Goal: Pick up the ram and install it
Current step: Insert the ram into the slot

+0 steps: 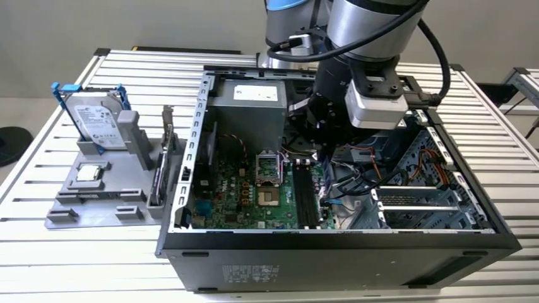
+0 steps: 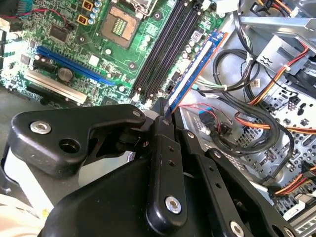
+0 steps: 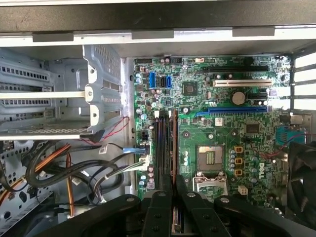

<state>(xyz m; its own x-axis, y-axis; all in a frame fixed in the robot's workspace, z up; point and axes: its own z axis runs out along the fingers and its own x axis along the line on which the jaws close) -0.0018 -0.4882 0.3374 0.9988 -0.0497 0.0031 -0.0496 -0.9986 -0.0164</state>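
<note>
My gripper is down inside the open computer case, over the motherboard. It is shut on the ram, a thin blue-green stick seen edge-on that runs out from between the black fingers. In the first wrist view the ram lies lengthwise along the long black memory slots, beside the processor socket. I cannot tell whether it touches a slot. From the exterior view the stick shows just below the gripper, at the slots' side.
Loose cable bundles hang close to the gripper on the exterior view's right, next to a metal drive cage. The power supply fills the case's back left corner. Outside, a grey holder carries a hard drive and an upright card.
</note>
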